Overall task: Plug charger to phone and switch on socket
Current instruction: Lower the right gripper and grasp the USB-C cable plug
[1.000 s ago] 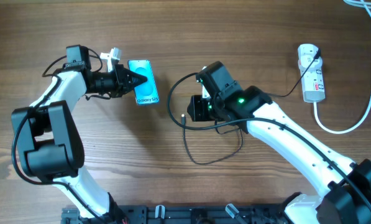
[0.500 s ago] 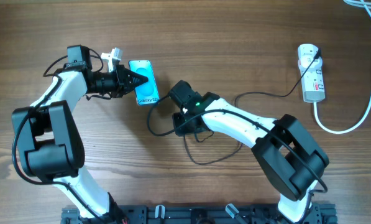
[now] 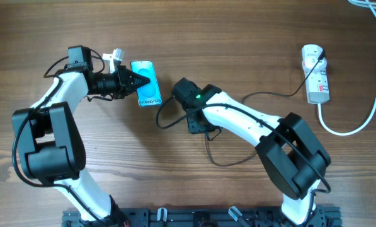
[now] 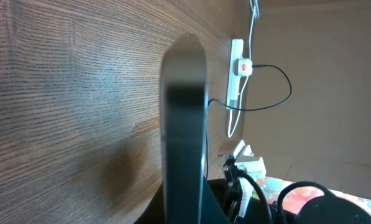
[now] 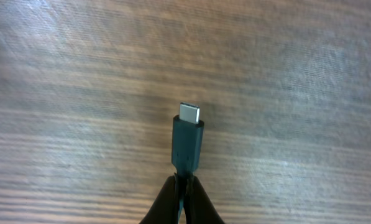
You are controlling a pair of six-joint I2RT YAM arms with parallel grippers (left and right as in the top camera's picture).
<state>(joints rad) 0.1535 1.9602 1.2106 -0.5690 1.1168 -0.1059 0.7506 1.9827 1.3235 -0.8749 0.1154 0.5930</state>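
The phone (image 3: pixel 147 83), with its cyan screen, is held on edge by my left gripper (image 3: pixel 136 82), which is shut on it. In the left wrist view the phone (image 4: pixel 185 118) rises edge-on from the left gripper (image 4: pixel 185 208). My right gripper (image 3: pixel 196 125) is just right of the phone, apart from it, and shut on the charger's plug (image 5: pixel 187 140). In the right wrist view the gripper (image 5: pixel 184 186) holds the plug's metal tip forward over bare wood. The charger cable (image 3: pixel 158 118) loops on the table and runs to the white socket (image 3: pixel 315 74) at the far right.
A thick white lead (image 3: pixel 358 123) curves from the socket off the right edge. The socket with its red mark (image 4: pixel 237 81) also shows far ahead in the left wrist view. A small white clip (image 3: pixel 115 57) sits on the left arm.
My right gripper has come down toward the table and shut on the plug, dragging the cable loop along. The left arm and the phone have not moved.
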